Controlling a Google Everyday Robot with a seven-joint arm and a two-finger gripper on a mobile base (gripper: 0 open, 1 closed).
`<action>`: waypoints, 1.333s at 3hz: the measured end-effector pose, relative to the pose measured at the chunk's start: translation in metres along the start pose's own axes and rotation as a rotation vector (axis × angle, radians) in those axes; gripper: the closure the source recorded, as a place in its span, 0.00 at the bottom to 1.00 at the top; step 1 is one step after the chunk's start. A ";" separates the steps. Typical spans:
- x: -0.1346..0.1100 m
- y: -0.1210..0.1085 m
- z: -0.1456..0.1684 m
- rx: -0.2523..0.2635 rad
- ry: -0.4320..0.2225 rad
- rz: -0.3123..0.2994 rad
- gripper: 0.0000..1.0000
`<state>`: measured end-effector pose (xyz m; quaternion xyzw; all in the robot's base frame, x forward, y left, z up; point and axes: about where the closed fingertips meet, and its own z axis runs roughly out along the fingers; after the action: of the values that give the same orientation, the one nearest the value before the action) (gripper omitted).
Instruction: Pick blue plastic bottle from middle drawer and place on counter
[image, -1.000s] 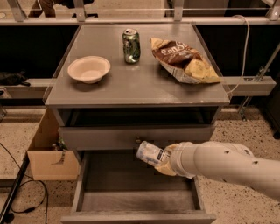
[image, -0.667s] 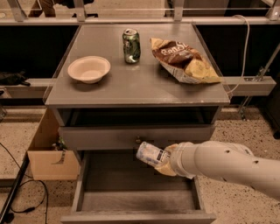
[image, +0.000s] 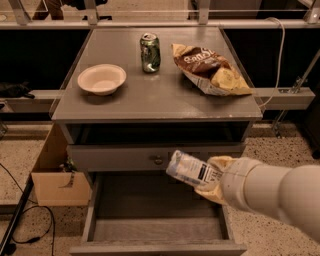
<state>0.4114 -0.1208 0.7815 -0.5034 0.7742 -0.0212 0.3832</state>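
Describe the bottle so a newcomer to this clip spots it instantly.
Below the grey counter, over the open grey drawer, the gripper holds a small clear plastic bottle with a white-bluish label. Unlike the green soda can standing on the counter, it is tilted in mid-air.

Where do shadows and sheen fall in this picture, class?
Camera view: the broad grey counter shows soft sheen; the round white bowl casts a shadow at its near side; the hand, above the open grey middle drawer, holds the small clear plastic bottle, well lit.
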 end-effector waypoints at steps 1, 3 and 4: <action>-0.039 -0.055 -0.061 0.070 -0.057 -0.064 1.00; -0.059 -0.073 -0.072 0.097 -0.089 -0.077 1.00; -0.067 -0.088 -0.067 0.100 -0.099 -0.093 1.00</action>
<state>0.4507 -0.1347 0.9036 -0.5197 0.7279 -0.0526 0.4442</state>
